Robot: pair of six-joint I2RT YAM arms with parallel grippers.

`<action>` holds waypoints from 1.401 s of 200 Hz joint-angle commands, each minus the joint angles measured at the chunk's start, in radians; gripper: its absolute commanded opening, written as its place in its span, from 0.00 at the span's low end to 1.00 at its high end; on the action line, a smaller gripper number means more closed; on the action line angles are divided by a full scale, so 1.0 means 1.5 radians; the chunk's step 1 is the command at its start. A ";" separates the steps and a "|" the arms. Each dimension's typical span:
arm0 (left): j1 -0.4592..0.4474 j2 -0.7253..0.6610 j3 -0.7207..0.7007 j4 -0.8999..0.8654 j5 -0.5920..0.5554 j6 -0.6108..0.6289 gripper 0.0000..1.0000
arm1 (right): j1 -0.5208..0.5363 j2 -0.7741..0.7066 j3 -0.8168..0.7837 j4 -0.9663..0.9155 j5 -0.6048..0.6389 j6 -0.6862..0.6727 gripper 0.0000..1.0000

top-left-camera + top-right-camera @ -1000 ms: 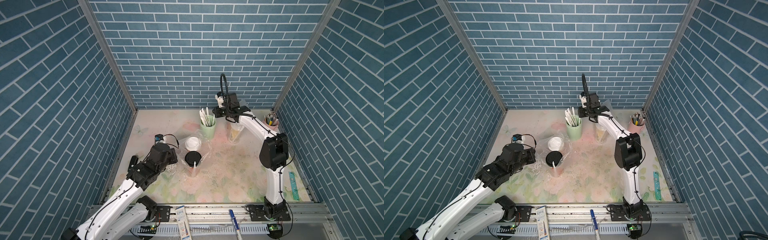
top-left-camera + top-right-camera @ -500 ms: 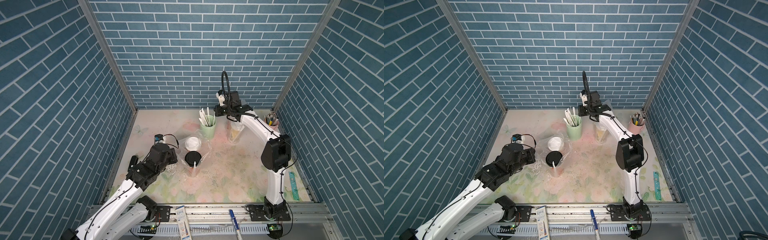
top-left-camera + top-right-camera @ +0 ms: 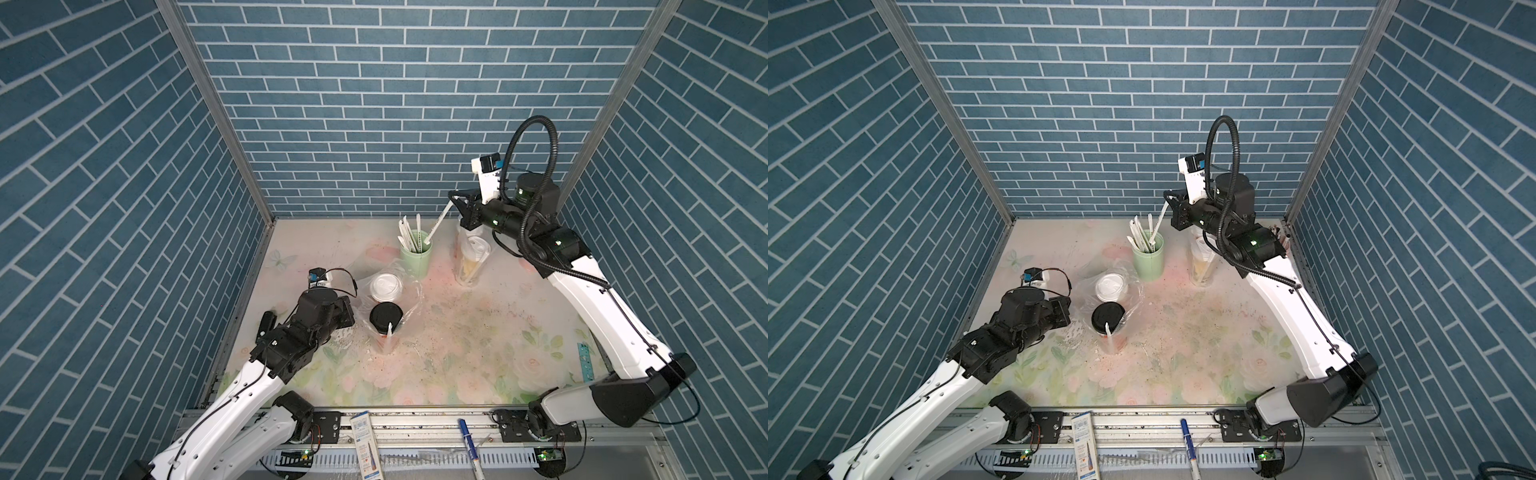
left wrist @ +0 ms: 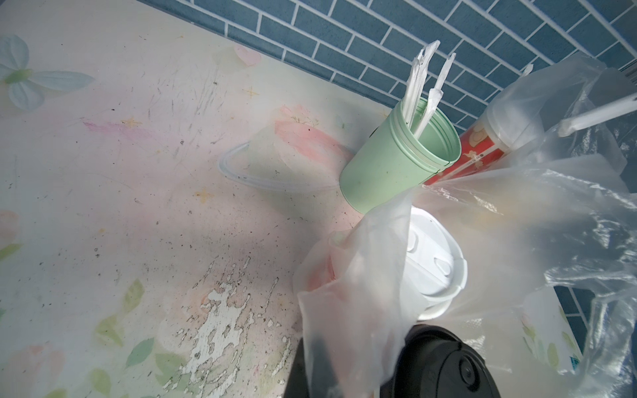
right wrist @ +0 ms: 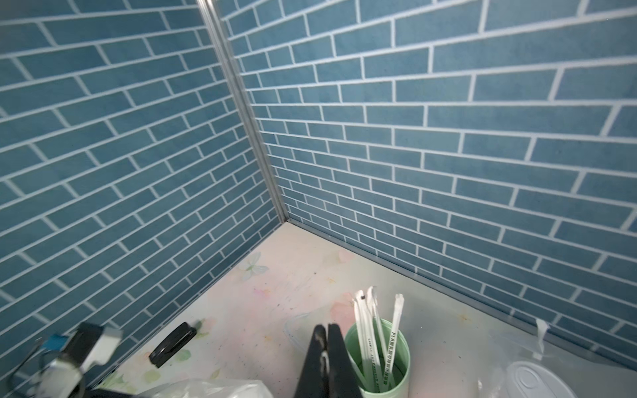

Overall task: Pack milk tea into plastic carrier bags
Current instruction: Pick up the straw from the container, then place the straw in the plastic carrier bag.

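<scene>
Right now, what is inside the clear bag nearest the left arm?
Two upright cups: a black-lidded cup and a white-lidded cup, plus a wrapped straw. The lids hide what the cups hold.

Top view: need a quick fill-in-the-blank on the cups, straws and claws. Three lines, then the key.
1. The right claw is shut on a wrapped ____ that slants down toward the mint-green cup.
2. The white-lidded cup shares a plastic bag with the front cup, whose lid is ____.
3. The mint-green cup has ____ lid.

Missing words: straw; black; no
</scene>
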 commanded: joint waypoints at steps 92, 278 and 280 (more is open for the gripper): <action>0.002 -0.013 -0.003 0.004 0.003 0.017 0.00 | 0.116 0.018 -0.032 0.047 -0.268 0.025 0.00; 0.002 -0.021 0.007 -0.003 0.005 0.030 0.00 | 0.146 0.162 -0.006 0.147 -0.180 -0.017 0.00; 0.002 -0.021 0.007 -0.003 0.005 0.030 0.00 | 0.147 0.162 -0.005 0.149 -0.179 -0.017 0.00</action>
